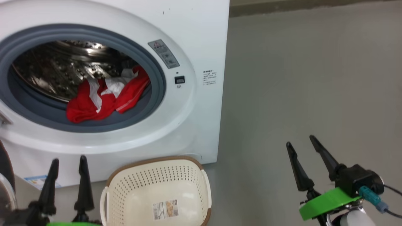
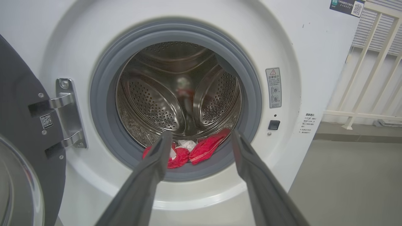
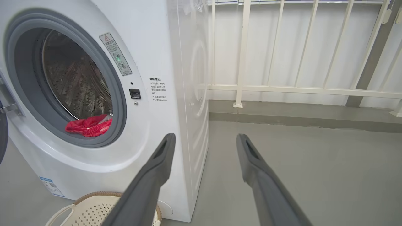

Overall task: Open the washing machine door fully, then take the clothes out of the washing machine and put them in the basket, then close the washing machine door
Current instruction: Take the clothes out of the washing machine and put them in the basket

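the washing machine door stands open at far left, mostly cut off by the frame, so can't confirm it's fully open, though it looks clear of the mouth. Left jaws spread, empty, low in front of the washing machine, aimed at the drum opening. Step in hand, my read: pulling the clothes, a red-and-white heap at the drum's near lip, partly on the grey ring. Next move needs the left arm in over that ring, a pinch on a thick fold, then a lift clear of the lip. the basket sits on the floor just in front of the machine, looks empty, near edge cut off. Right jaws spread, empty, well to the right over bare floor. Garment count and the heap's far side: can't tell.
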Robot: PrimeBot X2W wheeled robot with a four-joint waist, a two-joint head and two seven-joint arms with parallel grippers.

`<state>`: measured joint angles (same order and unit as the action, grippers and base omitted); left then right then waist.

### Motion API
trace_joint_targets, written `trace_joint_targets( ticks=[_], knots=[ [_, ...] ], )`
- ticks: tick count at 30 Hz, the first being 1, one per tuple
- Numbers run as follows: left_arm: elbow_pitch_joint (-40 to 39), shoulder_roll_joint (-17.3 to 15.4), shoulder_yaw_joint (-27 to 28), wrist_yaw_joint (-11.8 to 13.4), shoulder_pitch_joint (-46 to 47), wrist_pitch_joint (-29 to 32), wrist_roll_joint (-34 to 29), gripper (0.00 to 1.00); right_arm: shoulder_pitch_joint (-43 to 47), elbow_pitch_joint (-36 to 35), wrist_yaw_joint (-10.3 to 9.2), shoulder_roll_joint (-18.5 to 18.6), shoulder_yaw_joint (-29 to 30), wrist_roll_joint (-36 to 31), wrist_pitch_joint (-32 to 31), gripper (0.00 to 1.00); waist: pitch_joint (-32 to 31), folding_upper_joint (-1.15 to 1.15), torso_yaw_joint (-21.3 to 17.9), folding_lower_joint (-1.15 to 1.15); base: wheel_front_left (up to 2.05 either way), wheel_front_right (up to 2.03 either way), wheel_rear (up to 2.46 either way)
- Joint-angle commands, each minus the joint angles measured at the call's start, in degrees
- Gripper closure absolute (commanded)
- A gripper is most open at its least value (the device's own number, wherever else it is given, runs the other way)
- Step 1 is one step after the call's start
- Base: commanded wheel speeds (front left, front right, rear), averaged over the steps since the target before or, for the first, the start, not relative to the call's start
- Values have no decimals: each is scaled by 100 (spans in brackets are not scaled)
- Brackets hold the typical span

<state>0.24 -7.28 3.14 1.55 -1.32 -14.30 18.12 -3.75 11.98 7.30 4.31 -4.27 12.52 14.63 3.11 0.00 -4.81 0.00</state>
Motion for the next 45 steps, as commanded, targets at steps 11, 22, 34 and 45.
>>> trace_joint_targets(
  ticks=[11, 22, 34, 45],
  knots=[
    [238, -146, 54, 61, 1472, -40, -80, 0, -722, -409, 19, 211, -129, 78, 37, 0, 1263, 0, 203, 0, 0, 0, 0],
    [963, -131, -9, -17, 3078, -56, 19, 0, -1170, -663, 19, 389, -170, 133, 37, 0, 2255, 0, 233, 0, 0, 0, 0],
    [2292, -278, -40, -68, 4709, -59, 13, 0, -1410, -748, 19, 466, -202, 177, 37, 0, 2934, 0, 166, 0, 0, 0, 0],
    [3845, -649, -283, -176, 5961, 377, -142, 0, -1618, -727, 19, 456, -307, 214, 37, 0, 3234, 0, 39, 0, 0, 0, 0]
  ],
)
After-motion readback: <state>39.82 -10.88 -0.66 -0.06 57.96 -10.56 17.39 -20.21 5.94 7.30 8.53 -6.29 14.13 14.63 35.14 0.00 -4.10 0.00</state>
